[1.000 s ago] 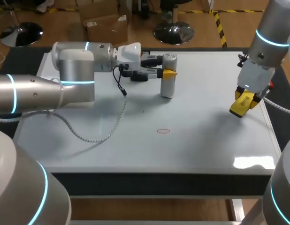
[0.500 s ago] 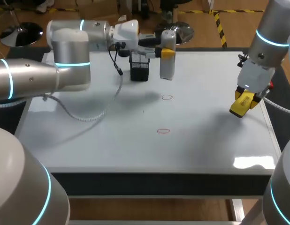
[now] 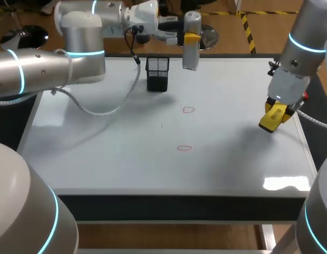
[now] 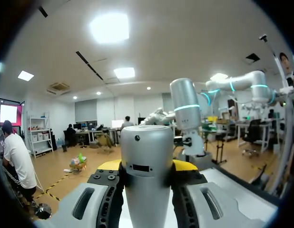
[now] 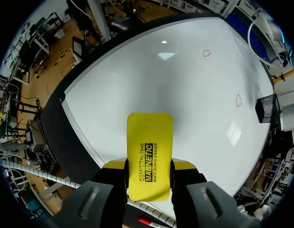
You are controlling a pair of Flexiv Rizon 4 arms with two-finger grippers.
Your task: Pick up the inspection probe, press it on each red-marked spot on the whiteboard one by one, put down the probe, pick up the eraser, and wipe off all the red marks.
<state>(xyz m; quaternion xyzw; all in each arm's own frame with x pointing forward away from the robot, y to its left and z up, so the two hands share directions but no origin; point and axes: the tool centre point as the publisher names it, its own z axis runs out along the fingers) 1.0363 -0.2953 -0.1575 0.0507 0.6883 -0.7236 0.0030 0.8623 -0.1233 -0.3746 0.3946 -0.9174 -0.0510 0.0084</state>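
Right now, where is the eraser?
In the head view, the eraser is clamped in the right end effector, above the right edge of the whiteboard.

Whiteboard (image 3: 100,153): glossy white, smooth, glare patches on it.
Probe (image 3: 191,55): smooth silver-grey body, matt, metallic look.
Eraser (image 5: 149,152): bright yellow plastic, smooth, slight sheen.
Mesh basket (image 3: 157,74): black wire mesh, matt.

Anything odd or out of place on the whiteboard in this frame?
Nothing spilled or damaged. One oddity: both tools are held at once, the probe in the left gripper, the eraser in the right gripper, with two red marks unwiped.
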